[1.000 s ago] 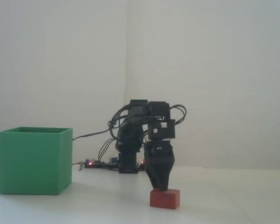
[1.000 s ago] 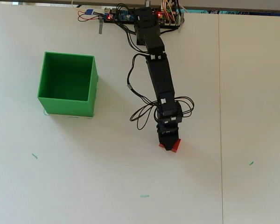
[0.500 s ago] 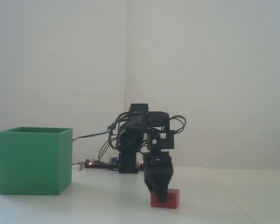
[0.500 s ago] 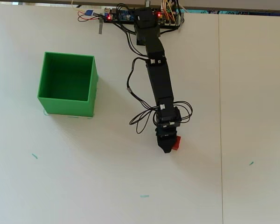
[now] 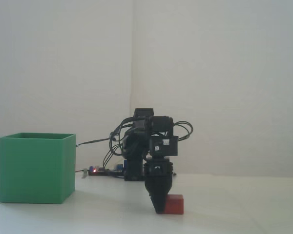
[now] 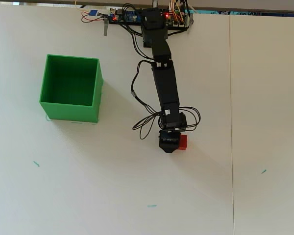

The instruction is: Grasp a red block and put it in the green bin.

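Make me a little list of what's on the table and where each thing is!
red block: on the table, partly hidden by the gripper in both views
gripper: pointing down at the block's left side in the fixed view; open or shut cannot be told
green bin: on the table, left of the arm, apart from the block, nothing seen inside in the overhead view
table: white

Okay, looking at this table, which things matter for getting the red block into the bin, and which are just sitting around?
Part of the job:
- red block, on the table beside the gripper
- green bin, standing open at the left of the overhead view

Just lying about:
- circuit board and its cables at the arm's base
- small green marks on the table
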`<state>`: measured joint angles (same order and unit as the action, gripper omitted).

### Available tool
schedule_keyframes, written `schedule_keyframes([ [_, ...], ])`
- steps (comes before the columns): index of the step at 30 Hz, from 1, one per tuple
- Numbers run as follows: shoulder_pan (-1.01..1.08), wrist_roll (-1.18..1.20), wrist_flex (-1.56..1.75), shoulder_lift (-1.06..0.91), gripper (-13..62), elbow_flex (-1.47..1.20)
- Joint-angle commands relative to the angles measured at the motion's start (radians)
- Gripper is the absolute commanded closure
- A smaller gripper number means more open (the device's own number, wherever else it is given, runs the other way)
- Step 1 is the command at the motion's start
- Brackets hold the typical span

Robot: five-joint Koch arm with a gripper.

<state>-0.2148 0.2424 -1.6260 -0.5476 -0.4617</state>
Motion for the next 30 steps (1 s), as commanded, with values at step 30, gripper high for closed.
schedule_keyframes([
  [30,0.643,-0.132,-0.063,-0.775,45.8,0.109],
])
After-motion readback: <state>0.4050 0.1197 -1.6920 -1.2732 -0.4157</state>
